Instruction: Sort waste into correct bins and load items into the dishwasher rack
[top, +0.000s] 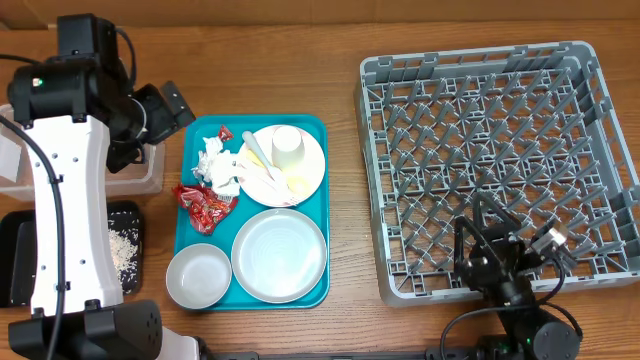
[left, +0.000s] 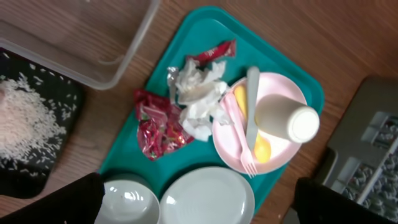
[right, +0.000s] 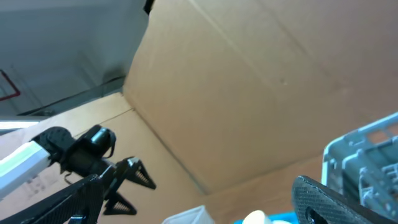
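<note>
On the teal tray lie a crumpled white napkin (top: 222, 165) (left: 199, 96) and red wrappers (top: 205, 205) (left: 158, 127). Beside them a pink plate (top: 310, 165) (left: 292, 152) carries an upside-down white cup (top: 288, 147) (left: 286, 118), pale utensils and a yellow spoon (left: 264, 149). A white plate (top: 280, 255) and a white bowl (top: 198, 276) sit in front. My left gripper (top: 175, 105) (left: 205, 208) hangs open and empty between the clear tub (top: 135, 175) and the tray. My right gripper (top: 480, 225) (right: 199, 211) stands open over the front of the grey rack (top: 490, 150).
A black tray (top: 20, 250) (left: 68, 93) with loose rice (top: 122, 250) lies left of the teal tray (top: 190, 240), in front of the tub. The left arm's white body covers much of both bins. Cardboard walls stand behind the table.
</note>
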